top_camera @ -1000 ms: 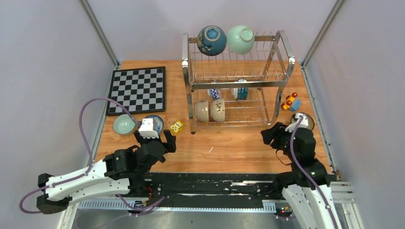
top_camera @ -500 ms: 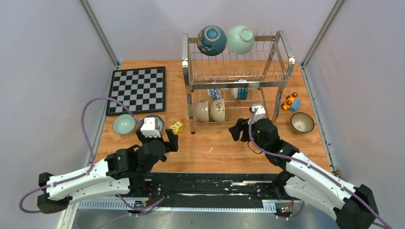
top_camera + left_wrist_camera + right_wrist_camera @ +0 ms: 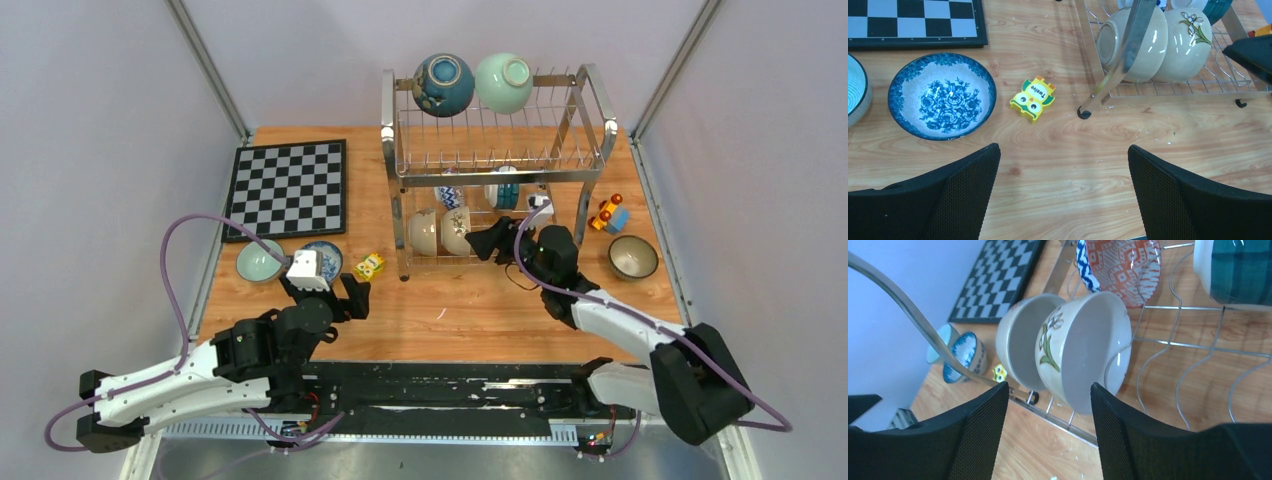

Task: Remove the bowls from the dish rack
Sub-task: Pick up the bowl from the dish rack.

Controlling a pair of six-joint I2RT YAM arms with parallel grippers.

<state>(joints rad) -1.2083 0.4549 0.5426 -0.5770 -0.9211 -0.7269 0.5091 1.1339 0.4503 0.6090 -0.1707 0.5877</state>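
The dish rack (image 3: pixel 480 177) stands at the back of the table. On its top tier sit a dark blue bowl (image 3: pixel 443 84) and a mint green bowl (image 3: pixel 503 82). The lower tier holds two cream bowls (image 3: pixel 424 231), a red-patterned one (image 3: pixel 1123 267) and a teal one (image 3: pixel 1238 272). My right gripper (image 3: pixel 487 243) is open at the lower tier's front, its jaws at the flowered cream bowl's rim. My left gripper (image 3: pixel 1063 165) hangs open over bare wood. A blue floral bowl (image 3: pixel 942 96), a mint bowl (image 3: pixel 258 262) and a dark-rimmed bowl (image 3: pixel 633 257) rest on the table.
A chessboard (image 3: pixel 288 188) lies at the back left. A yellow owl block (image 3: pixel 1032 98) sits by the rack's front left foot (image 3: pixel 1083 113). A toy car (image 3: pixel 608 214) lies right of the rack. Walls with metal posts close in both sides.
My right arm has swung left from the dark-rimmed bowl to the rack's lower tier, its jaws opening wider. The left gripper has shifted only slightly.
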